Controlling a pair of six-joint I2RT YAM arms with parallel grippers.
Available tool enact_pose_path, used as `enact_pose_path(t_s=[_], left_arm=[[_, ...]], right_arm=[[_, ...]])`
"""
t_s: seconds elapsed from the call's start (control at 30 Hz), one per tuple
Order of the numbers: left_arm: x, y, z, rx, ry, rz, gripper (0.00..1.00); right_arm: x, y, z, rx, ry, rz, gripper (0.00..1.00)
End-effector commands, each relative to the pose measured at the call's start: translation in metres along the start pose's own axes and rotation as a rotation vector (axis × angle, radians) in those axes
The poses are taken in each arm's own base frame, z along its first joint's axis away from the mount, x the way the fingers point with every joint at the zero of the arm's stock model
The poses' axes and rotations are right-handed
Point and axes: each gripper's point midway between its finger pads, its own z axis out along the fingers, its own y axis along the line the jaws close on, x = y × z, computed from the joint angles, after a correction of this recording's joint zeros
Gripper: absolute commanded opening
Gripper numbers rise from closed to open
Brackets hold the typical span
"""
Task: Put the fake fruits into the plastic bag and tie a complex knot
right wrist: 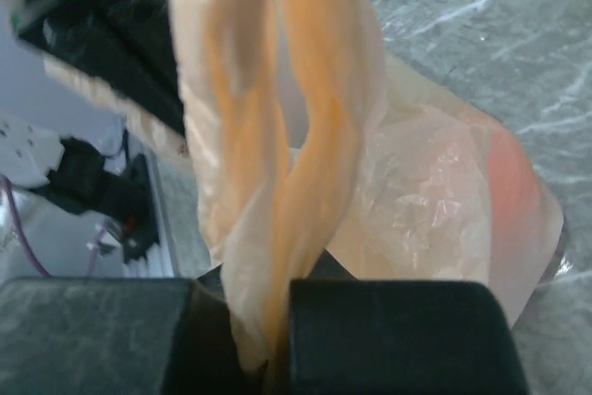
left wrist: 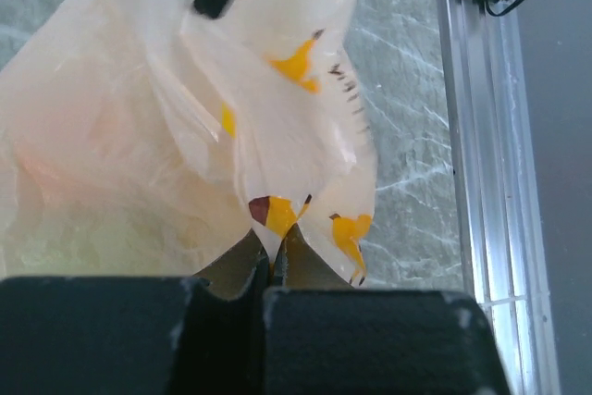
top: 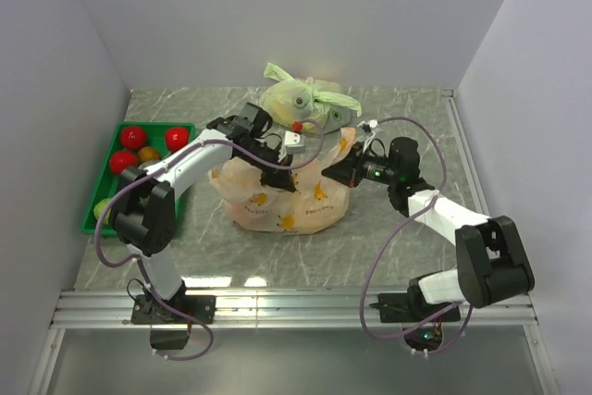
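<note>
The peach-orange plastic bag [top: 282, 196] with banana prints lies in the middle of the table, bulging. My left gripper [top: 298, 143] is shut on a fold of the plastic bag [left wrist: 277, 136] near a banana print. My right gripper [top: 340, 173] is shut on a twisted handle of the bag [right wrist: 277, 154], stretched upward in the right wrist view. Fake fruits remain in the green tray: red ones [top: 133, 135], an orange one [top: 148, 154] and a yellow-green one [top: 102, 209]. No finished knot shows on this bag.
A green tray [top: 109, 150] stands at the left. A pale green knotted bag [top: 301, 97] with a small red item [top: 297, 125] beside it sits at the back centre. Walls close in left, back and right. An aluminium rail [top: 296, 307] runs along the front edge.
</note>
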Motion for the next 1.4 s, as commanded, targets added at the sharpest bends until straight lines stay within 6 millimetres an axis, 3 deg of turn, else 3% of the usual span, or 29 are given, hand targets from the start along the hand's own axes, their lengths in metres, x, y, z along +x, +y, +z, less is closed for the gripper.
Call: enact_pose_path(t_s=[0.0,0.1,0.23,0.3,0.5,0.6,0.63,0.73,0.9,1.0,1.1,1.13,1.17,1.2,1.23,1.27,1.3,1.33,1.37], left_arm=[[-0.039,-0.015,0.006,0.017,-0.027,0.178,0.01],[-0.047,-0.030,0.020,0.051,0.006,0.291,0.01],[-0.057,-0.046,0.025,0.062,0.009,0.378,0.00],[-0.054,-0.050,0.027,0.064,0.018,0.409,0.01],[-0.009,-0.067,0.041,0.083,0.113,0.453,0.01],[0.013,-0.076,0.053,0.091,0.171,0.481,0.00],[0.023,-0.080,0.056,0.100,0.187,0.480,0.01],[0.038,-0.086,0.063,0.109,0.227,0.502,0.01],[0.044,-0.080,0.068,0.080,0.269,0.548,0.04],[0.035,-0.082,0.067,0.076,0.256,0.553,0.12],[0.001,-0.093,0.056,0.060,0.191,0.505,0.33],[-0.015,-0.100,0.048,0.049,0.150,0.508,0.45],[-0.027,-0.105,0.040,0.026,0.117,0.449,0.49],[-0.040,-0.102,0.028,-0.009,0.077,0.426,0.53],[-0.065,-0.108,0.009,-0.050,0.005,0.440,0.59],[-0.077,-0.114,-0.003,-0.071,-0.047,0.364,0.66],[-0.086,-0.104,-0.024,-0.128,-0.095,0.316,0.69],[-0.105,-0.108,-0.049,-0.175,-0.167,0.312,0.71],[-0.109,-0.110,-0.063,-0.195,-0.213,0.211,0.74]], right_arm=[[-0.040,0.003,-0.012,0.092,-0.057,0.067,0.00],[-0.050,0.000,-0.033,0.188,-0.029,0.165,0.00],[-0.072,0.027,-0.062,0.278,-0.037,0.123,0.00],[-0.065,0.028,-0.064,0.308,-0.013,0.148,0.00],[-0.026,0.002,-0.035,0.339,0.097,0.321,0.00],[-0.016,-0.001,-0.016,0.338,0.154,0.347,0.00],[-0.020,0.000,-0.010,0.341,0.157,0.345,0.00],[-0.011,-0.008,0.004,0.376,0.195,0.394,0.00],[0.014,-0.026,0.012,0.475,0.265,0.435,0.00],[0.022,-0.029,0.014,0.506,0.295,0.398,0.00],[0.030,-0.028,0.013,0.495,0.318,0.356,0.00],[0.031,-0.028,0.012,0.494,0.322,0.346,0.00],[0.032,-0.026,0.011,0.486,0.325,0.340,0.00],[0.031,-0.022,0.010,0.467,0.323,0.320,0.00],[0.032,-0.021,0.009,0.461,0.323,0.312,0.00],[0.032,-0.019,0.008,0.455,0.320,0.305,0.00],[0.028,-0.015,0.008,0.440,0.311,0.280,0.00],[0.026,-0.014,0.008,0.437,0.308,0.264,0.00],[0.024,-0.012,0.008,0.431,0.306,0.255,0.00]])
